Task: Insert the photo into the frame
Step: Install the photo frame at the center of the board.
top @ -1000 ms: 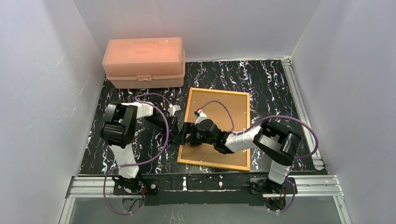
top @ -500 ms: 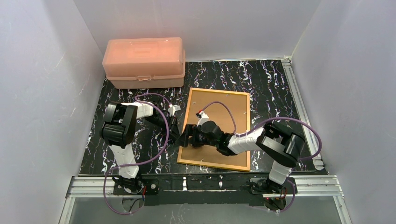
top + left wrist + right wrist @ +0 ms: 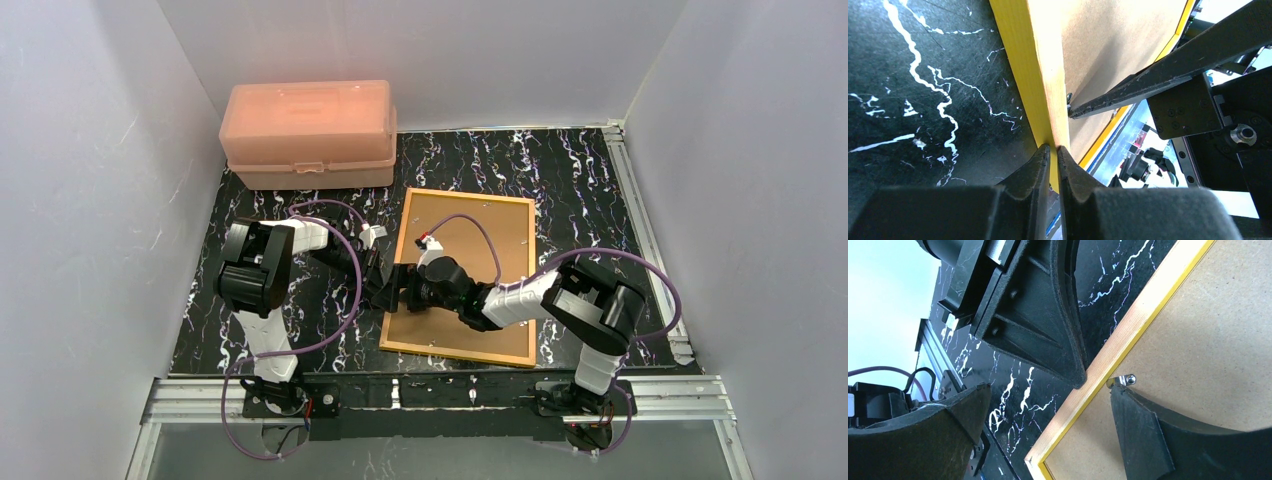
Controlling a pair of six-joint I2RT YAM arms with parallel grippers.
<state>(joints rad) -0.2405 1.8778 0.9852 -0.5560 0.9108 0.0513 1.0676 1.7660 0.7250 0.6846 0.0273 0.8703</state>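
Since the frame (image 3: 455, 354) lies face down on the worktop (image 3: 560, 170) with its brown backing board (image 3: 505, 240) seated in it, we find no photo in any view and cannot tell whether it sits beneath that board. Our left tool (image 3: 1052, 150) is closed almost to nothing, resting against the frame's left rail with nothing between its tips. Our right tool (image 3: 1050, 389) gapes wide and holds nothing, straddling that rail, one finger (image 3: 1158, 440) resting by a small metal tab (image 3: 1128, 380) on the board. We judge the frame light, stiff and thin, best gripped on a rail; the tab looks fiddly, and the yellow paint may slip under hard pads
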